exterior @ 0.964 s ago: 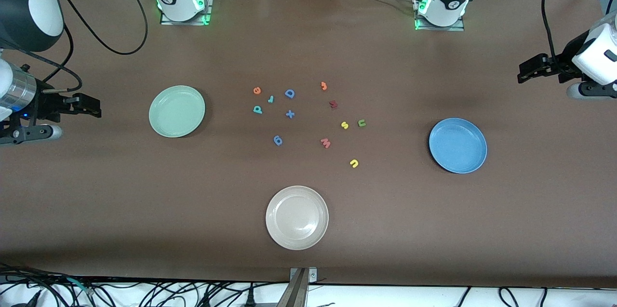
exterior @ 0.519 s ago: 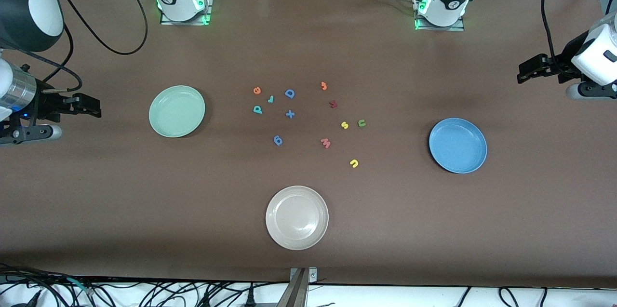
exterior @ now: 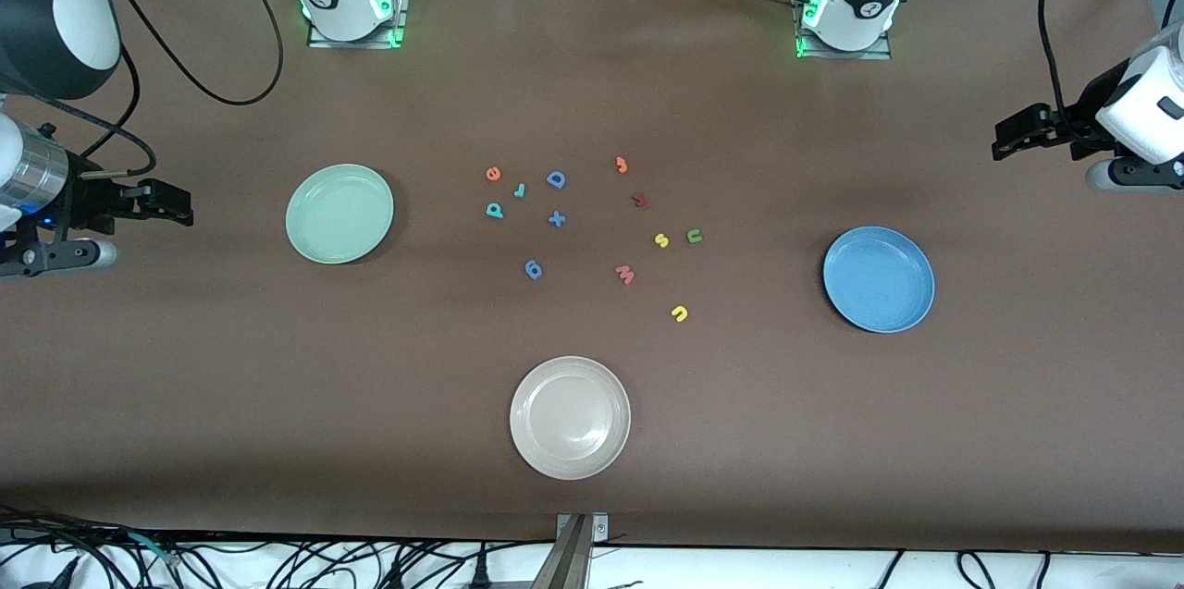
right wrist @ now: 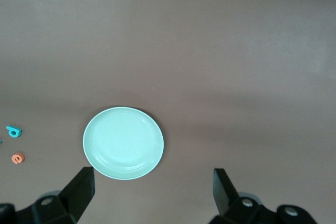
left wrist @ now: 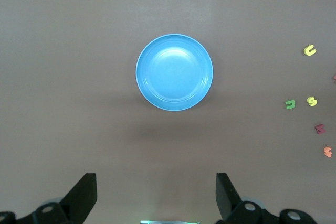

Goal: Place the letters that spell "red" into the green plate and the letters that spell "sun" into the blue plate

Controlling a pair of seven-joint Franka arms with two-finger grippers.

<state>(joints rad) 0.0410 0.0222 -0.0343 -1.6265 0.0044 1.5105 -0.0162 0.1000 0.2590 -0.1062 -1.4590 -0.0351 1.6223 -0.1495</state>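
The empty green plate (exterior: pixel 339 214) (right wrist: pixel 123 142) lies toward the right arm's end, the empty blue plate (exterior: pixel 879 279) (left wrist: pixel 175 72) toward the left arm's end. Between them on the table lie the orange "e" (exterior: pixel 493 173) (right wrist: pixel 18 157), thin teal "r" (exterior: pixel 520 190) and teal "d" (exterior: pixel 495 211) (right wrist: pixel 13 130). Nearer the blue plate are the yellow "s" (exterior: pixel 661 240) (left wrist: pixel 312 101), dark green "n" (exterior: pixel 694 237) (left wrist: pixel 290 104) and yellow "u" (exterior: pixel 680 313) (left wrist: pixel 310 50). My right gripper (exterior: pixel 176 202) (right wrist: pixel 153 190) hovers open and empty off the green plate's outer side. My left gripper (exterior: pixel 1008 136) (left wrist: pixel 156 192) hovers open and empty past the blue plate.
A cream-white plate (exterior: pixel 570 418) lies nearest the front camera. Other letters sit among the task letters: a blue "D" (exterior: pixel 556 179), blue cross (exterior: pixel 556 219), blue piece (exterior: pixel 534 269), orange hook (exterior: pixel 622 165), dark red piece (exterior: pixel 639 199) and salmon "w" (exterior: pixel 625 274).
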